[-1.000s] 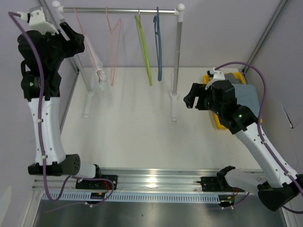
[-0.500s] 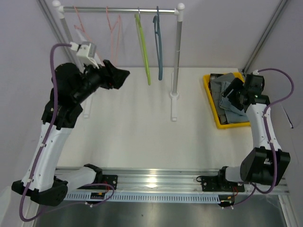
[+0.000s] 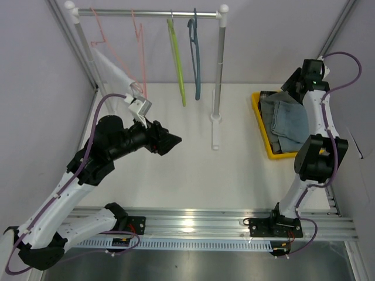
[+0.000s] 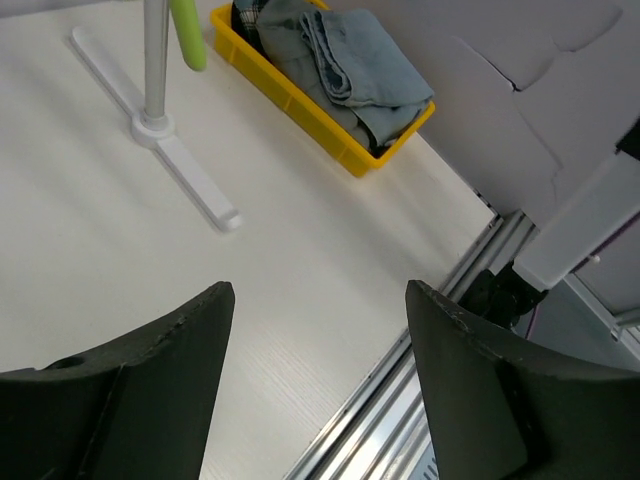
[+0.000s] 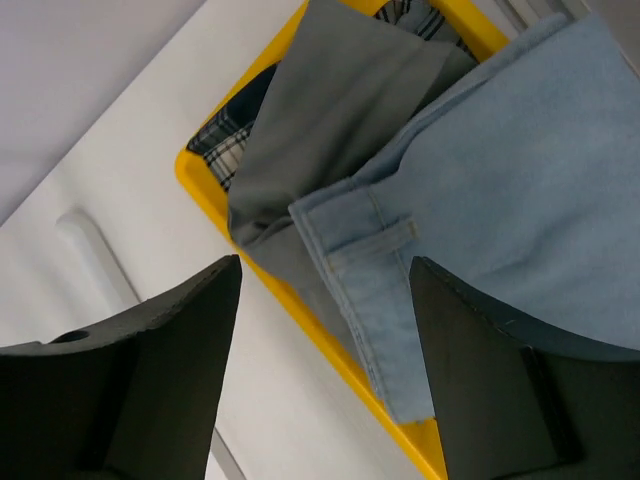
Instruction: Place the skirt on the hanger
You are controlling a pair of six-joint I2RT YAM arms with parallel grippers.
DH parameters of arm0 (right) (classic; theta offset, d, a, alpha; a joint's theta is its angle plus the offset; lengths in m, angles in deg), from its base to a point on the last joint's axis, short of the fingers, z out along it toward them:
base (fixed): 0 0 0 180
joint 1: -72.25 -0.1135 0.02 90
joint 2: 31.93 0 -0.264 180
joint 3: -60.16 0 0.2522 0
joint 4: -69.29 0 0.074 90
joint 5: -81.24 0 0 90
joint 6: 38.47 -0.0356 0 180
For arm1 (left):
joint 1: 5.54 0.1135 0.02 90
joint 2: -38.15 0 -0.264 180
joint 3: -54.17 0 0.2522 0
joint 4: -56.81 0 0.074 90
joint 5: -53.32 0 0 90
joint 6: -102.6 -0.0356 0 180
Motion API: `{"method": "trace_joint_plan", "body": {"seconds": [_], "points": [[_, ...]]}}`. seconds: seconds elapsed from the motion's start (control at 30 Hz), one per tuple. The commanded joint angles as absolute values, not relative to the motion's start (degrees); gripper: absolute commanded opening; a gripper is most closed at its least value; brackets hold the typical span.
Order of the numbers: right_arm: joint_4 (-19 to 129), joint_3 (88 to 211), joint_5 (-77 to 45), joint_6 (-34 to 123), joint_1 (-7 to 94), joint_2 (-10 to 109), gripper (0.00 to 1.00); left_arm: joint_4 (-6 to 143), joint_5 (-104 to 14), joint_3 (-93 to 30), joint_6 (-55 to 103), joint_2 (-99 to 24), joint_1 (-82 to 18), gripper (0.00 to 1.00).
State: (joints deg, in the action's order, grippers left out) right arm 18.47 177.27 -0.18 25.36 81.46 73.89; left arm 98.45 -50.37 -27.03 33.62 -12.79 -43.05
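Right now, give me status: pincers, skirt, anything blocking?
Left pincer open, empty, over the table. Right pincer open, empty, above yellow bin. Denim garment tops the pile, not gripped. Green hanger free on rail; nothing in the way.

Yellow bin on right of white bench; metal garment rack upright at back.

A yellow rectangular plastic bin holds a folded blue denim garment. Left of the bin, a white rack foot lies on the white bench. Below the bin, the left gripper has its black jaws apart, empty.
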Motion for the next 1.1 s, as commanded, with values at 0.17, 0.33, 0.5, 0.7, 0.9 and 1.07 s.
{"method": "trace_joint_plan", "body": {"seconds": [0.17, 0.33, 0.5, 0.7, 0.9, 1.07], "points": [[13.8, 188.3, 3.1, 27.1, 81.5, 87.7, 0.73, 96.1, -50.2, -21.6, 35.1, -10.5, -46.0, 0.74], [15.4, 183.7, 4.1, 27.4, 80.3, 87.3, 0.73, 95.4, -50.4, -19.4, 35.0, -11.0, -46.0, 0.73], [17.4, 178.6, 4.9, 26.9, 80.6, 83.9, 0.59, 94.7, -50.7, -18.3, 34.4, -11.9, -46.0, 0.73], [18.3, 175.6, 5.4, 26.4, 80.9, 78.6, 0.42, 92.9, -51.7, -16.2, 34.6, -13.1, -46.1, 0.73], [16.1, 175.7, 7.3, 26.3, 81.0, 73.1, 0.08, 89.8, -52.9, -13.8, 35.5, -14.4, -46.1, 0.72], [14.0, 176.8, 4.4, 26.4, 81.0, 64.0, 0.00, 87.0, -53.3, -11.8, 36.7, -15.4, -46.1, 0.71]]}}
